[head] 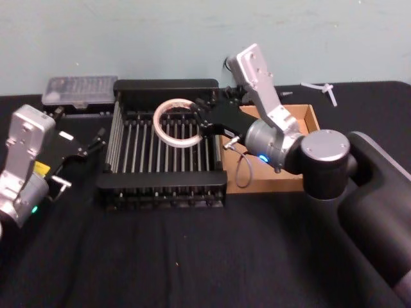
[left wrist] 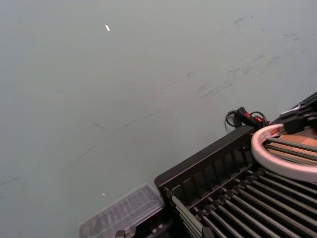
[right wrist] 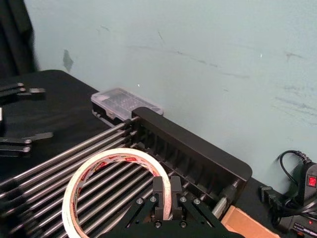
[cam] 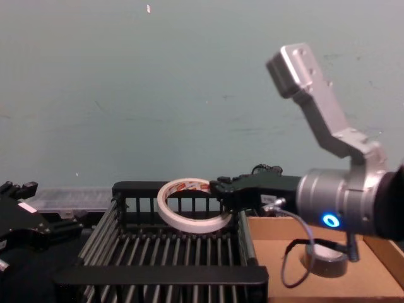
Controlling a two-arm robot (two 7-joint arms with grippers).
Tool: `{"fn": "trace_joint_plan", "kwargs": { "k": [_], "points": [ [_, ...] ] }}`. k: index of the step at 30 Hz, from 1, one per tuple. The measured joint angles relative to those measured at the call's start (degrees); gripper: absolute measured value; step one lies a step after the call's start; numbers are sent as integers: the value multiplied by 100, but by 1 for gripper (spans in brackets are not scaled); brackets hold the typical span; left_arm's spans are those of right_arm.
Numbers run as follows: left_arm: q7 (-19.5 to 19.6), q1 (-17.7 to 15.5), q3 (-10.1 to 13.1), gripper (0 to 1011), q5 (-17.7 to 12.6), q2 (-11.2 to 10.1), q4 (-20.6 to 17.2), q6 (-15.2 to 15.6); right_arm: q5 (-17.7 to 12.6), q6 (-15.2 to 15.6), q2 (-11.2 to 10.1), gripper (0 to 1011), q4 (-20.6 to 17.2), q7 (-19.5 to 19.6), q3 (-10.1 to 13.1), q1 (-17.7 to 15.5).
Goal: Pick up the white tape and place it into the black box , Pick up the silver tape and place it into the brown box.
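I had the right gripper (right wrist: 166, 198) clamped on the white tape (head: 178, 123), tilted above the black box (head: 164, 86) (silver tape (cam: 325, 259) already in the brown box (cam: 297, 228)). I judged lowering before release wisest.

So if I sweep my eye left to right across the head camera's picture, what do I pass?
Left gripper → black box with the white tape held over it → right gripper → brown box.
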State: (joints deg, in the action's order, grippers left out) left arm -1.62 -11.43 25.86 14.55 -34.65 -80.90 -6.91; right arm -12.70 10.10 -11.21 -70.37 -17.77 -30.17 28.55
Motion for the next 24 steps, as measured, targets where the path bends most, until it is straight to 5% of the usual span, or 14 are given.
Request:
{"fn": "trace_joint_plan", "kwargs": {
  "k": [10, 24],
  "points": [
    [0, 0, 0, 1001, 0, 0, 0, 0, 254, -159, 428, 94, 850, 110, 0, 289],
    [0, 0, 0, 1001, 0, 0, 0, 0, 304, -169, 463, 95, 914, 125, 4, 310]
  ]
}}
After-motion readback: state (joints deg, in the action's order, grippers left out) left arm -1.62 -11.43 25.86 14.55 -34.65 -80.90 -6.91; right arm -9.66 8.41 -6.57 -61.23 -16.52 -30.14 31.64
